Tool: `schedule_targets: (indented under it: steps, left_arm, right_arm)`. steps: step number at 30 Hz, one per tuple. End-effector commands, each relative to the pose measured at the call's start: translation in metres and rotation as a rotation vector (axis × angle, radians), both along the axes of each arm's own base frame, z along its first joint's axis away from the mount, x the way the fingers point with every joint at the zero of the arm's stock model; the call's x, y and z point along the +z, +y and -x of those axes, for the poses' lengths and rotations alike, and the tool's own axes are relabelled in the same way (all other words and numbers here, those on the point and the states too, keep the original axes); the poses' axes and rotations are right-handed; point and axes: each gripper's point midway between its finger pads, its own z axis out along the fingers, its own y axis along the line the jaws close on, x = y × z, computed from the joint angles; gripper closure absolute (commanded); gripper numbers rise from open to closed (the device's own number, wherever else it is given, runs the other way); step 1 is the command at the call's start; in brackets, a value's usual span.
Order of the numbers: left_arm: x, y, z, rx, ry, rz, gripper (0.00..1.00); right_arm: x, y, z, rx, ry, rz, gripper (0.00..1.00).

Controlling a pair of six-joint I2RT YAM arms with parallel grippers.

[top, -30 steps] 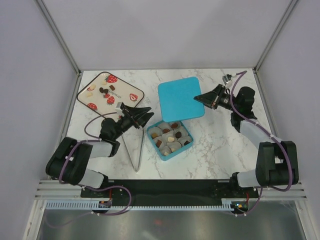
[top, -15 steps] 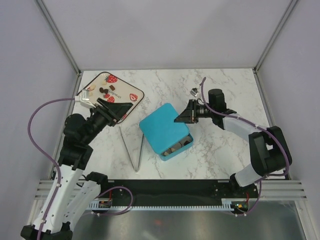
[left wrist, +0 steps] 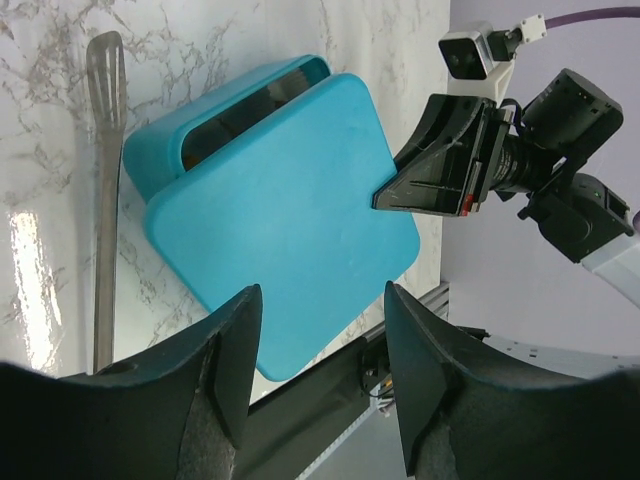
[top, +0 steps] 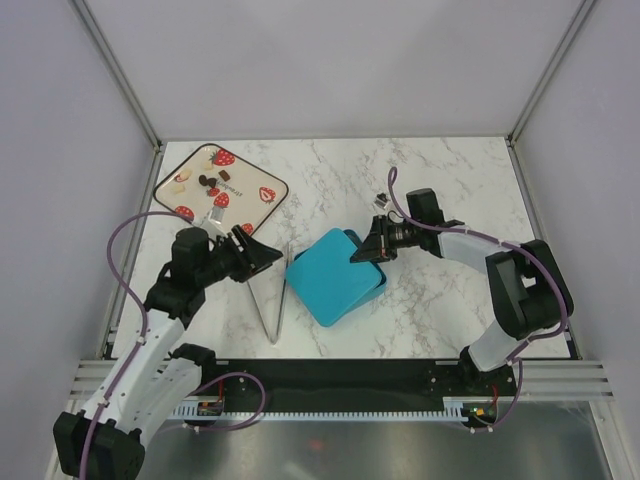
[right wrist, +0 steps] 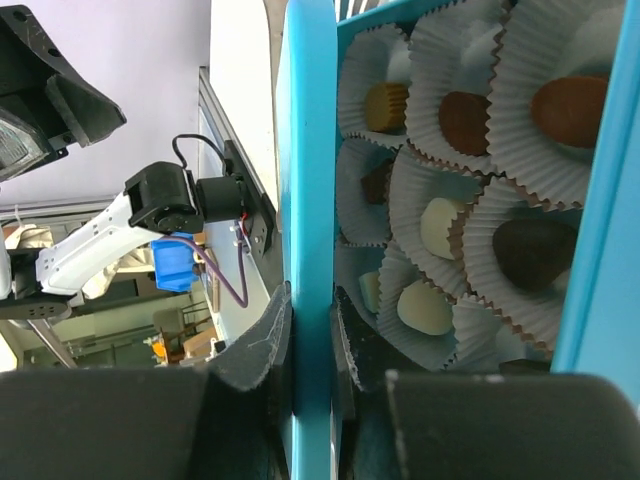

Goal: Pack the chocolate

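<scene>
The jaws of the right arm [top: 470, 240] are closed on the edge of the blue lid [right wrist: 308, 150], 1 finger on each face of it. The lid [top: 335, 285] sits slanted over the blue box [left wrist: 165, 140] and is not seated flat; in the left wrist view a dark gap is open between the lid and the box rim on the side toward the tongs. Through the gap on the right wrist side, the chocolate [right wrist: 530, 250] is visible inside the box: dark brown, light brown and cream pieces, each in its own fluted paper cup [right wrist: 545, 60].

The jaws of the left arm [top: 190, 265] are spread apart and hold nothing. They hang over the desk [top: 430, 170] just beside the box, pointing at the lid but apart from it.

Metal tongs [top: 259, 300] lie on the marble between the left arm and the box, with the spread ends toward the far side. More chocolate [top: 205, 182] lies loose on the strawberry tray [top: 250, 175] at the far left of the desk, well apart from the box
</scene>
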Motion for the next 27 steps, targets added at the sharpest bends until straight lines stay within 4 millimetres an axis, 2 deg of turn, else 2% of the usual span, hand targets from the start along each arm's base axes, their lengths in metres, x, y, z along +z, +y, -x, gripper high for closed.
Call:
schedule_targets:
  steps: [1, 10, 19, 27]
  left_arm:
    - [0.005, -0.004, 0.002, -0.062, -0.074, -0.011, 0.41]
    - [-0.028, -0.003, 0.011, -0.073, -0.01, -0.029, 0.43]
    - [-0.043, -0.005, 0.017, -0.099, 0.02, -0.042, 0.5]
    - [-0.063, -0.01, 0.022, -0.12, 0.073, -0.051, 0.53]
  right_arm:
    - [0.004, 0.005, -0.005, 0.034, -0.054, -0.016, 1.0]
    - [0.02, 0.005, -0.018, 0.022, -0.097, -0.037, 1.0]
    - [0.036, 0.005, -0.029, 0.007, -0.126, -0.078, 1.0]
    - [0.022, -0.001, -0.031, -0.006, -0.094, -0.069, 1.0]
